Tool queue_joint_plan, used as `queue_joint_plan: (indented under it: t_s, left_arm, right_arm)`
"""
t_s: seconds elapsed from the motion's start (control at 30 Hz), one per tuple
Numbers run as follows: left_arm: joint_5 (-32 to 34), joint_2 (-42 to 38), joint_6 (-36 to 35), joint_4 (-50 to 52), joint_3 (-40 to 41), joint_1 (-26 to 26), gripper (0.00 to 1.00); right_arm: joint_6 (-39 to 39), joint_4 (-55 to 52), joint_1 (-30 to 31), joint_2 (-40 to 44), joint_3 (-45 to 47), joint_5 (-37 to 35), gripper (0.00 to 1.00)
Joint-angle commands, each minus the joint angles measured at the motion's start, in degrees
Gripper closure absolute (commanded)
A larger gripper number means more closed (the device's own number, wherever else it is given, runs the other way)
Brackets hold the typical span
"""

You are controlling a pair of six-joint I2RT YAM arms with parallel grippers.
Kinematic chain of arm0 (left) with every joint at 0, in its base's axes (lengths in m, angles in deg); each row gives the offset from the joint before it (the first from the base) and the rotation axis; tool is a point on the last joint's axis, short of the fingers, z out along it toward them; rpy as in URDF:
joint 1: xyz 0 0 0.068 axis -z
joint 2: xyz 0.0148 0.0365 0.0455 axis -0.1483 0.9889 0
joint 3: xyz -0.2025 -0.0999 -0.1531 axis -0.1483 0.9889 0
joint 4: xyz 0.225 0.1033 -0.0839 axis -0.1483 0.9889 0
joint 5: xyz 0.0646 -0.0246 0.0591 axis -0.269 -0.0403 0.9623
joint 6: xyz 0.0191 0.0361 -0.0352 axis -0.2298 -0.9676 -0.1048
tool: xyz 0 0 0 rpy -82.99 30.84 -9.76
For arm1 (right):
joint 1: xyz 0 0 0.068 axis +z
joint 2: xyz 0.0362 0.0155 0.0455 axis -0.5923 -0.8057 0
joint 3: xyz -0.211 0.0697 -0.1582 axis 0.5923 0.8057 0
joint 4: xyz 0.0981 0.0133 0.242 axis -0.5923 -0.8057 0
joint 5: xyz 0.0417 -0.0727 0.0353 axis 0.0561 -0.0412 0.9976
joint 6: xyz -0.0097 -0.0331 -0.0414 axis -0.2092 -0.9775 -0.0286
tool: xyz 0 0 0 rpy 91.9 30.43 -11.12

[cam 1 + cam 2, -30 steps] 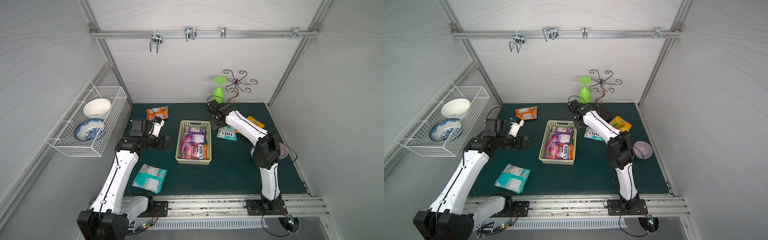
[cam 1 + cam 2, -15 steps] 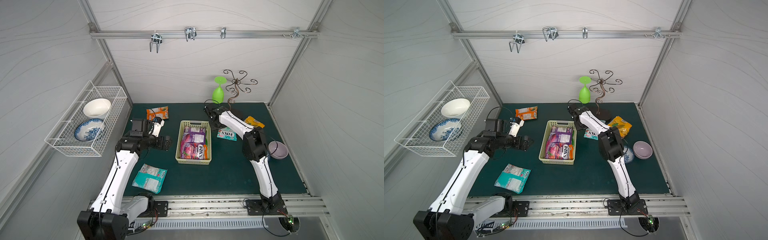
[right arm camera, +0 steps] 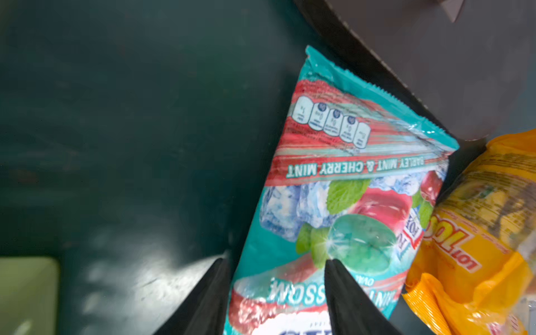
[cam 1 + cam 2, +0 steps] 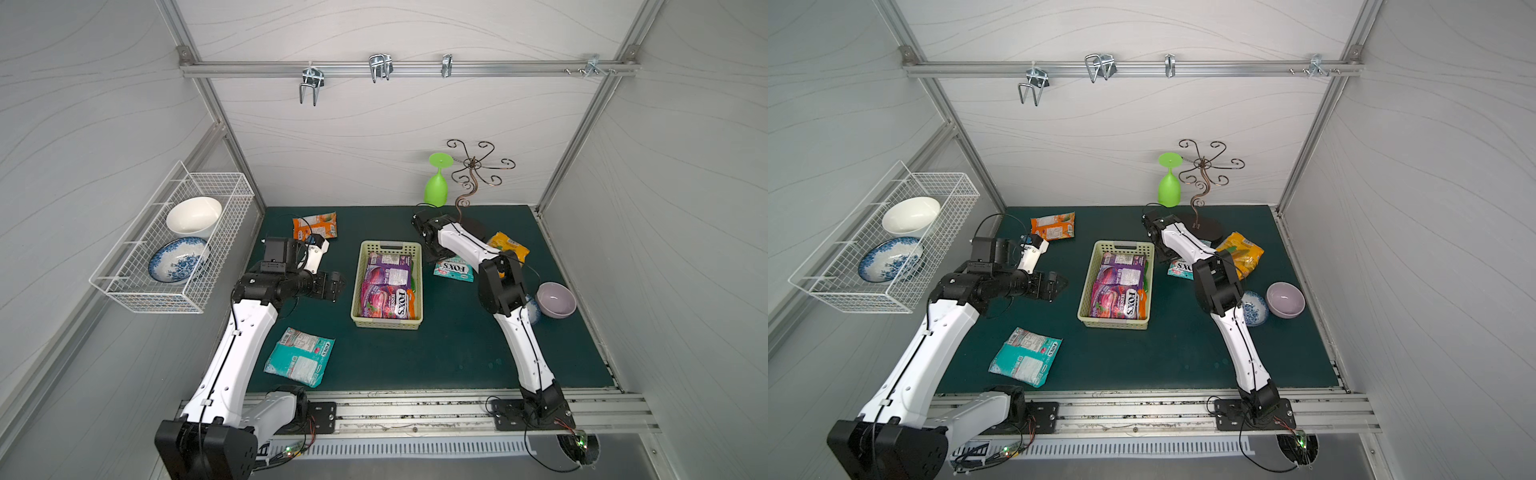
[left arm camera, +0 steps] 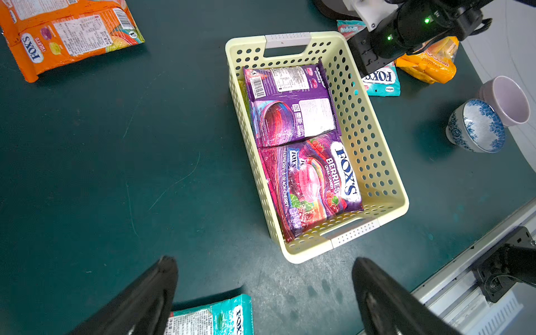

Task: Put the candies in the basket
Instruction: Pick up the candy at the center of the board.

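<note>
The pale yellow basket sits mid-mat with two purple candies packets inside. More candies lie on the mat. A teal packet is right of the basket, and a yellow one lies beside it. An orange one is at the back left and another teal one at the front left. My right gripper is down at the near teal packet, jaws apart astride its edge. My left gripper hovers wide open left of the basket, holding nothing.
A wire basket with two bowls hangs on the left wall. A green goblet and a curly metal stand are at the back, the stand's dark base touching the teal packet. A lilac bowl and a blue-patterned bowl sit at the right.
My right arm has folded inward, its elbow shifting left, while its gripper stayed by the teal packet and its jaws narrowed a little. The left arm has not moved.
</note>
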Motion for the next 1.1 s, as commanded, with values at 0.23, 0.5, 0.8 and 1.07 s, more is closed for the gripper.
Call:
queue_joint_plan:
  t_s: [0.23,0.5,0.8,1.07]
  left_arm:
    - [0.56,0.03,-0.56,-0.50,-2.01,0.17,0.02]
    - [0.47,-0.87,-0.57,-0.35,-2.05,0.24,0.02]
    - [-0.21,-0.86,-0.38,-1.32,-1.42,0.40,0.02]
    - [-0.32,-0.85,-0.47,-1.50,-1.13,0.37,0.02]
  right_arm:
    - [0.01,0.81,-0.81,-2.05,0.23,1.77,0.66]
    - [-0.21,2.00,-0.68,3.38,4.42,2.20,1.00]
    - [-0.92,3.23,0.19,11.77,9.51,3.44,1.00]
    - [-3.68,4.13,1.77,19.82,12.54,5.60,1.00]
